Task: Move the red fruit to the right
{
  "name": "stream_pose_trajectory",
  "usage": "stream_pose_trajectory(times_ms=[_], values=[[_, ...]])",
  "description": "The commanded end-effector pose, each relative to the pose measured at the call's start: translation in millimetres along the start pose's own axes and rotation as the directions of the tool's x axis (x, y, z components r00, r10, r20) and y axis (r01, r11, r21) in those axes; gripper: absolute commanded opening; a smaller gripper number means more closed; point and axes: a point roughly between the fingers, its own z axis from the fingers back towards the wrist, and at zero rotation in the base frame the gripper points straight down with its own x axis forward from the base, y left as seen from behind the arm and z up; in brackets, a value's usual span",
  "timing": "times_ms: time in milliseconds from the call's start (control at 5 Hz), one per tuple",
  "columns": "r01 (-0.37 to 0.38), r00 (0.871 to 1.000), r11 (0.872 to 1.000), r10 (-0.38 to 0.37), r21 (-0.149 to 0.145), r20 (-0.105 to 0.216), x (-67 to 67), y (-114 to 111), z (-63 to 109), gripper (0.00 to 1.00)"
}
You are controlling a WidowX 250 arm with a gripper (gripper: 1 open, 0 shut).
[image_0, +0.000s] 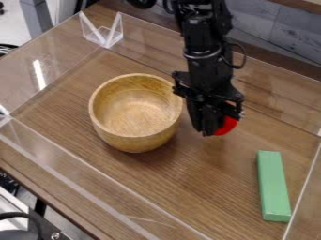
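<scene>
Now we've got the hand (213, 120) clamped on the red fruit (223, 124), just beside the wooden bowl (134, 112) mid-table, so we should keep grip firm & carry twd the right edge.

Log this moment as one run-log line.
claw: shut on red fruit | position: just right of wooden bowl | green block: untouched, front right

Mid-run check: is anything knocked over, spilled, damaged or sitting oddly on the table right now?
Nothing stands out. The round wooden bowl sits upright and empty, the flat green rectangular block lies flat near the right edge, and the black gripper is shut on the small red toy strawberry beside the bowl.
</scene>
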Motion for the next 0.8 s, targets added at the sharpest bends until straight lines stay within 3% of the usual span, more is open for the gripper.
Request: stream_pose_trajectory(times_ms=[0,400,600], values=[[0.007,0.999,1.000,-0.007,0.006,0.043,6.2,-10,2.7,0.00],[0.040,0.999,0.999,-0.040,0.015,0.027,10.0,-13,-10.1,0.00],[0.054,0.998,0.998,-0.054,0.018,0.018,14.0,-11,-7.0,1.00]])
